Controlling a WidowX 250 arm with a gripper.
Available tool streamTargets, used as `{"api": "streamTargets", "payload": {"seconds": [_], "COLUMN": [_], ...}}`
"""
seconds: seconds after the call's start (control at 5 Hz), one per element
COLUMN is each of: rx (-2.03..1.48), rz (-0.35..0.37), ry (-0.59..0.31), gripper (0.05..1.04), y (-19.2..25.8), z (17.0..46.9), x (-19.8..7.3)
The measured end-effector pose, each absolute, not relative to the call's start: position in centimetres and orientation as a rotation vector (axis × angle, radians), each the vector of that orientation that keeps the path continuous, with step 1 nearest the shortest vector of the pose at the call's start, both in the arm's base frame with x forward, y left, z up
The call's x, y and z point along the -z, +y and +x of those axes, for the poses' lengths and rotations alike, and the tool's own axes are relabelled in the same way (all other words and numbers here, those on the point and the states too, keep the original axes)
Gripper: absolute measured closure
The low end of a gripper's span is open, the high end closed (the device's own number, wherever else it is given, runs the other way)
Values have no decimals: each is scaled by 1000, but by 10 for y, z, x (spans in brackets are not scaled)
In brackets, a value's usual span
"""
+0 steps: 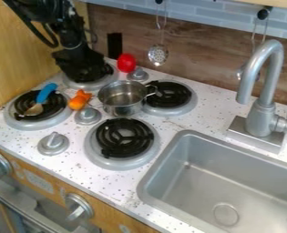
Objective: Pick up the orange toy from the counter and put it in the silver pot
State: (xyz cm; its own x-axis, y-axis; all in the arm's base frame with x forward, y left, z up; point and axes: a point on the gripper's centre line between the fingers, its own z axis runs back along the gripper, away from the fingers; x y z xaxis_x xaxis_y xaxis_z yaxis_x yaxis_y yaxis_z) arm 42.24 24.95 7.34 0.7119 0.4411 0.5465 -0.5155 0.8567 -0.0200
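My tool (92, 73) hangs low over the rear-left burner (106, 83), arm coming in from the upper L of the view. Can't tell how far open it is or whether it's got hold of anything, as the dark gripper body blends w/ the black coil below. Nearest to it: a small metal pot (121, 97), upright, just toward the camera & to the R, btwn burners, w/ its handle side by the rear-right burner (168, 96). Also near, a red roundish thing (126, 63) to the R of my tool, close to the back wall (200, 68), w/ a rear knob (138, 74) just in front of it.

Orange item (79, 99) lies L of the pot, next to the front-left burner (17, 117). On that burner's coil rests a utensil w/ blue handle (46, 93), its head pointing down-left. Front-right burner (125, 141) sits below the pot in view; 2 more knobs (88, 116) to its L, on the speckled counter (118, 189). Slotted ladle (158, 54) hangs on the wall. Metal sink (215, 182) lower R, grey faucet (264, 102) behind it. Oven handle (17, 202) & front dials (79, 207) lower L.
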Motion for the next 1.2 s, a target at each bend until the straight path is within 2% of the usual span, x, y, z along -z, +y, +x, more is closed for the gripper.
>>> {"api": "streamTargets", "payload": {"seconds": [0.2, 0.6, 1.0, 1.2], "rx": [-562, -592, -602, -561], "rz": [145, 135, 102, 43], "ry": [-520, -478, -428, -452], "gripper": [79, 79, 79, 78], "y": [256, 267, 261, 255], "z": [418, 407, 398, 403], "x": [-62, -58, -47, -47]}}
